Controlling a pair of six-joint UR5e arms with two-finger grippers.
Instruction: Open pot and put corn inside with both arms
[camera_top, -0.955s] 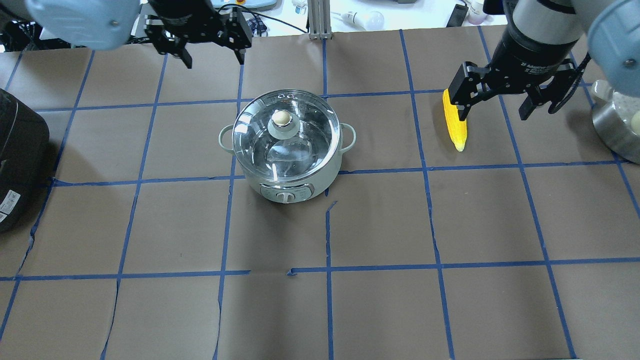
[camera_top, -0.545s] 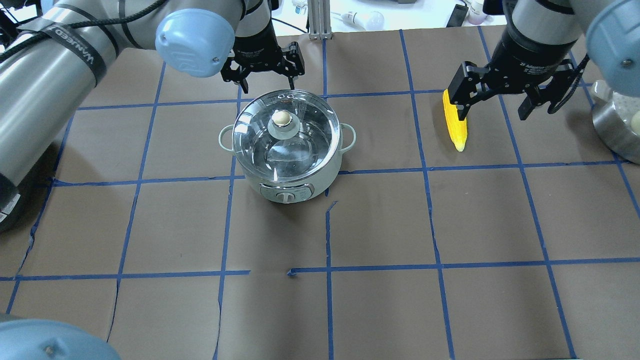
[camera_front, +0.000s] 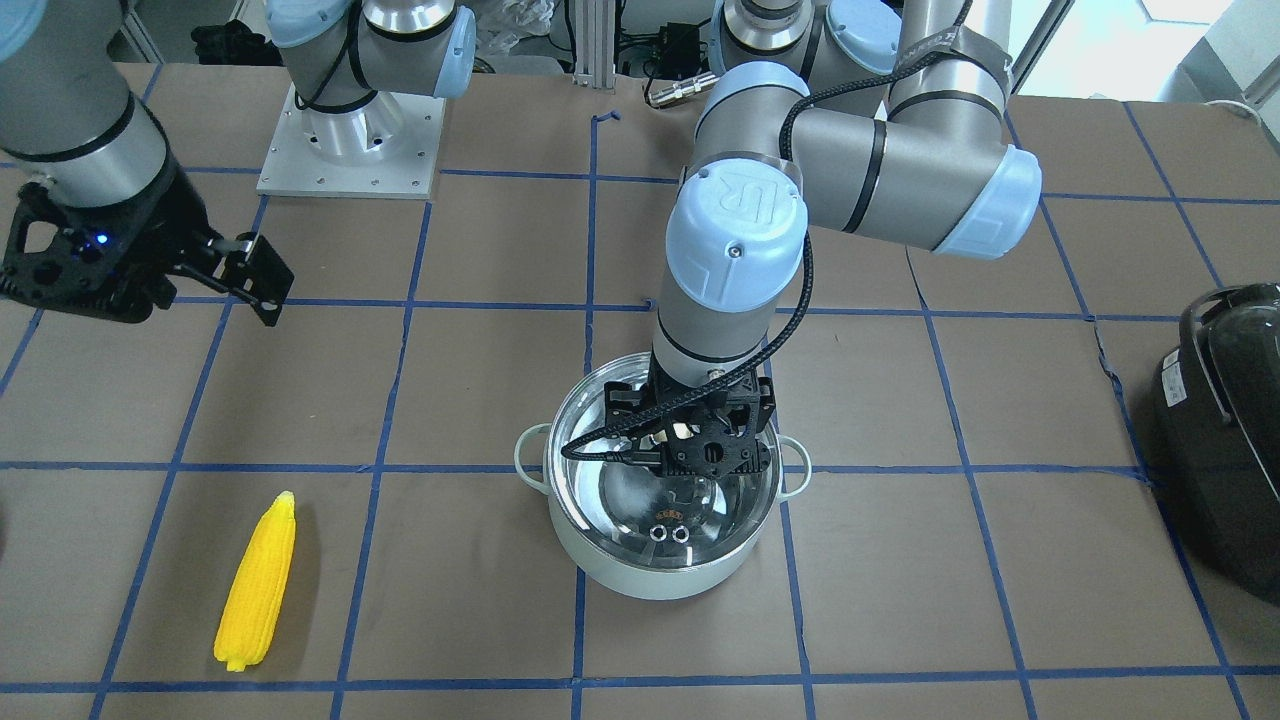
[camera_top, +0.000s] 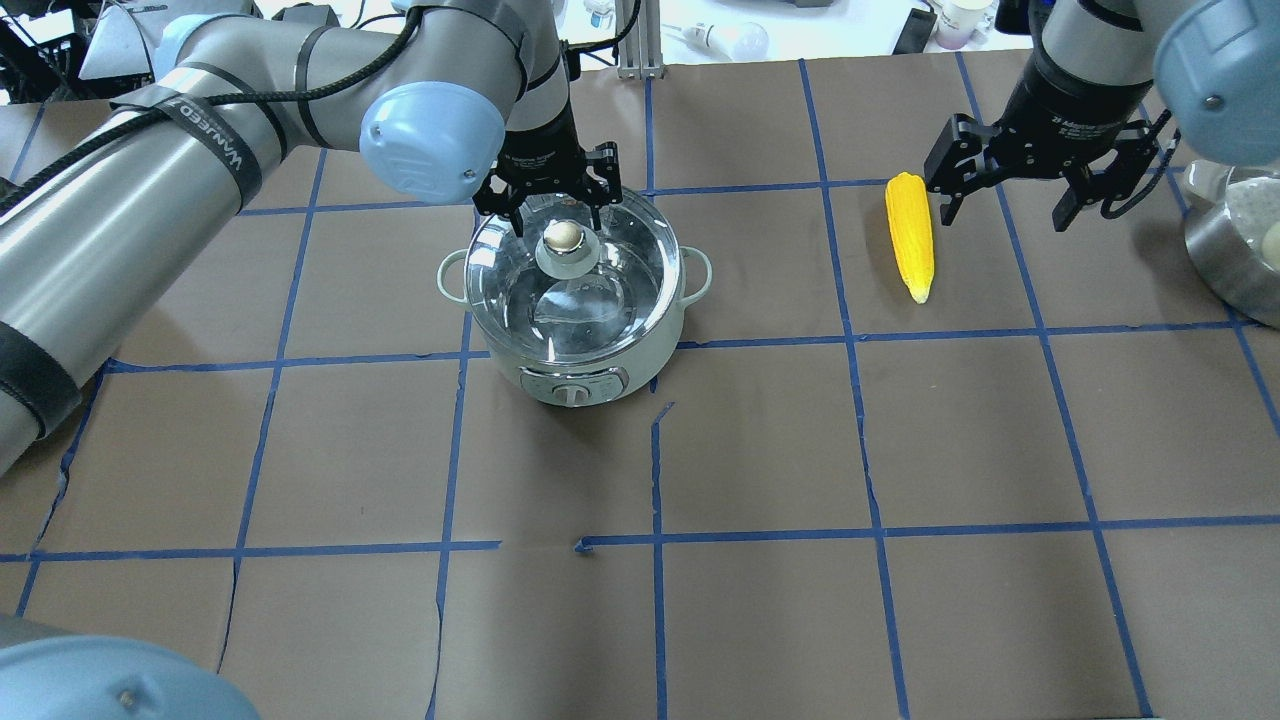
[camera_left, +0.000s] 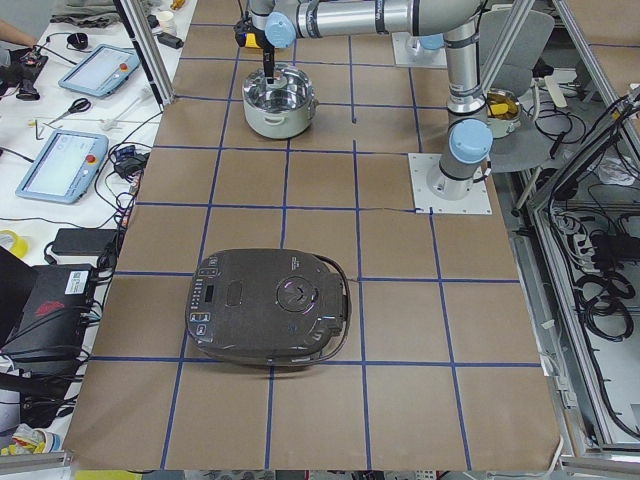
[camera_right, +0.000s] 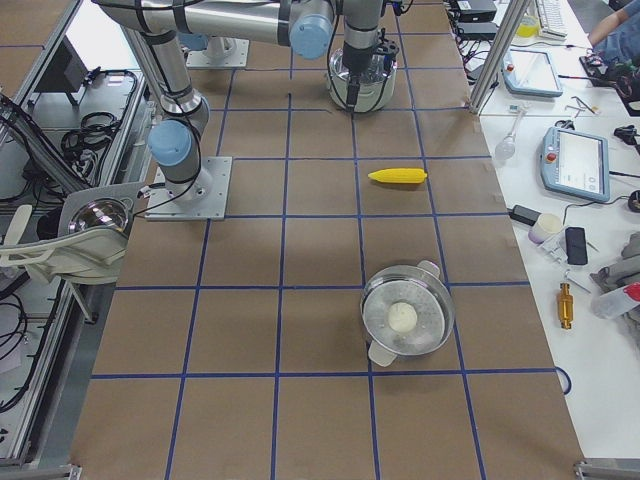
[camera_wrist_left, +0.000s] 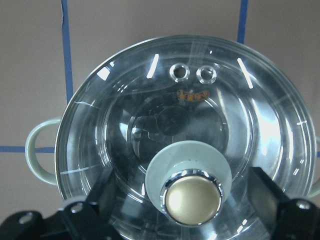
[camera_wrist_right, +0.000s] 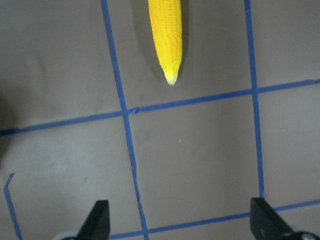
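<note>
Swinging in from the far-left corner of the desk, the left gripper (camera_top: 548, 210) has arrived right over the pot (camera_top: 645, 362). In the left wrist view its fingers (camera_wrist_left: 107, 197) stand spread on either side of the beige knob (camera_wrist_left: 193, 199), level with it but not yet pinched on. The glass lid (camera_top: 600, 290) is still seated, and the pot sits midway along the desk, toward the far edge. That looks like the lid grab lining up; the squeeze should be next.

Over toward the desk's right end, the right gripper (camera_top: 1005, 208) has moved closer to the corn (camera_top: 912, 238). A moment ago it hung higher and farther away; now it hovers just beside it, jaws wide and holding nothing. The corn lies flat and fully uncovered, tip pointing back toward the robot's edge. My read: the right arm is already going for the corn.
</note>
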